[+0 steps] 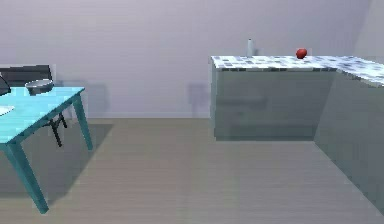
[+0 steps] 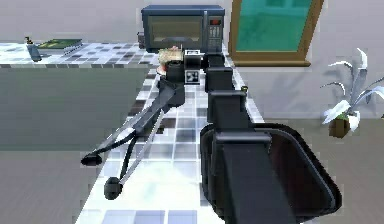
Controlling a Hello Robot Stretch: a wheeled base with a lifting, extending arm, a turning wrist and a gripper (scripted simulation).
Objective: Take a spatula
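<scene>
My arm point(image 2: 235, 130) reaches out over a tiled countertop point(image 2: 185, 135) in the arm side view. At its far end the gripper point(image 2: 104, 172) points back toward the counter's near left edge, with two thin dark fingers point(image 2: 140, 125) ending in round tips. Behind those tips lie only bare tiles and the grey counter front, so the gripper holds nothing. A small tan and white object point(image 2: 168, 56) sits just beyond the wrist, in front of a microwave point(image 2: 183, 25).
A green flat thing point(image 2: 60, 43) and a small bottle point(image 2: 32, 48) sit on the counter's far left; a window point(image 2: 275, 25) and a potted plant point(image 2: 350, 100) lie right. Ahead: a turquoise table point(image 1: 45, 108) with a dark bowl point(image 1: 40, 86), and a counter point(image 1: 270, 64) with a bottle point(image 1: 251, 46) and a red fruit point(image 1: 301, 53).
</scene>
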